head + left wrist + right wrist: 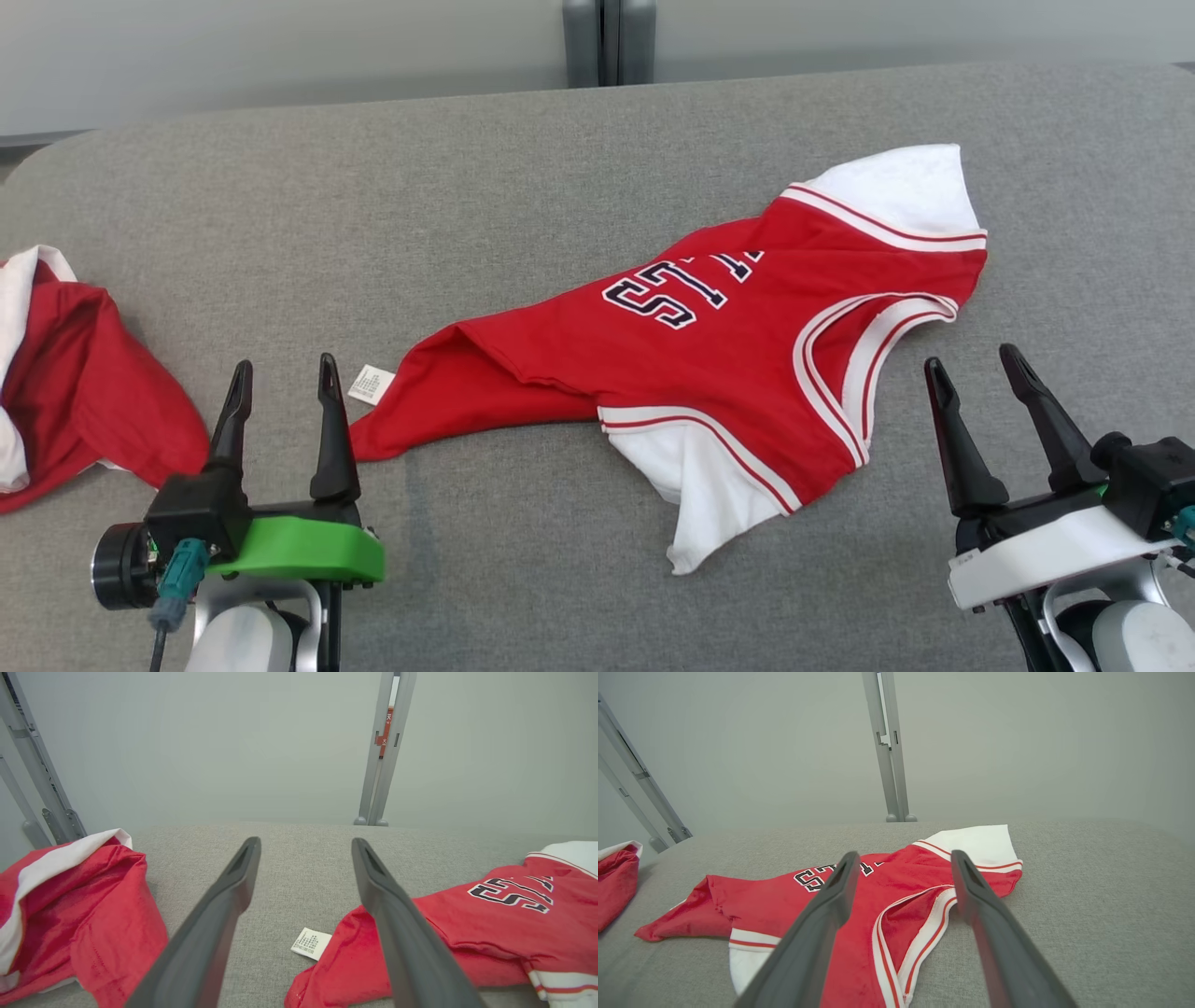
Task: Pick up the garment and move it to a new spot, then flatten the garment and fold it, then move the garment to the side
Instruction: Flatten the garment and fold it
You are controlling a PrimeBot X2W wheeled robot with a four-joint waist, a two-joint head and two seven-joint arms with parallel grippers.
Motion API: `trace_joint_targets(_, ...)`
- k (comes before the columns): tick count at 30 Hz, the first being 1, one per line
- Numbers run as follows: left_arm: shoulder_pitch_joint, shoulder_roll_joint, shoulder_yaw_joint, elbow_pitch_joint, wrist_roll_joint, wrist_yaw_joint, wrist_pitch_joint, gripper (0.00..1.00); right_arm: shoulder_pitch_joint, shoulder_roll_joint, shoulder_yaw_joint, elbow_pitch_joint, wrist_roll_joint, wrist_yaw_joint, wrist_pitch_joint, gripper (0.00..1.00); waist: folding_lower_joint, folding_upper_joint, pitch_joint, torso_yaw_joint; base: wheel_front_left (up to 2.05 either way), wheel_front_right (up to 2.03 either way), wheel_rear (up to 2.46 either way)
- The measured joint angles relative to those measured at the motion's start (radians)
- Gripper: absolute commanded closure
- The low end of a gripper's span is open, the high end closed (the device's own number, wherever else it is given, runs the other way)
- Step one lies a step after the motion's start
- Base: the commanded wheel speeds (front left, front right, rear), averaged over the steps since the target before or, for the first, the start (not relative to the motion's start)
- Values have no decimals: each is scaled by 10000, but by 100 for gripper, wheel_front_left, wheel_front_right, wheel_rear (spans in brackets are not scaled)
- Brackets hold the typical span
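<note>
garment point(709, 355) runs near left to far right, its left tip just beside the left gripper point(285, 362), right gripper point(971, 356) near its right edge, both with jaws apart

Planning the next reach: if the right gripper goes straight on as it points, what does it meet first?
Likely the jersey, its red shoulder just past the right gripper; height is unclear.

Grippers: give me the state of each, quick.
Left gripper: open, holding nothing.
Right gripper: open, holding nothing.
</note>
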Motion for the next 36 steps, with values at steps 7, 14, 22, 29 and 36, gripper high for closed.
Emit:
trace_joint_targets(7,406,115,-130,-725,79,161,362,0,144,42,-15,-40,-10,0,109,0,0,0,-204,35,0,0,0)
trace_joint_targets(14,481,186,-198,-976,81,251,520,0,149,42,-29,-40,-10,0,161,0,0,0,-195,28,0,0,0)
trace_joint_targets(22,413,176,-407,-1085,163,259,523,0,108,-180,1306,255,-2,0,660,0,0,0,-69,151,0,0,0)
trace_joint_targets(29,-138,79,-700,-1122,297,174,477,0,-430,-291,3549,1524,349,0,968,0,0,0,307,445,0,0,0)
trace_joint_targets(36,-350,-23,-838,-1026,347,186,343,0,-1322,-234,4368,3662,247,-2,991,0,0,0,710,767,0,0,0)
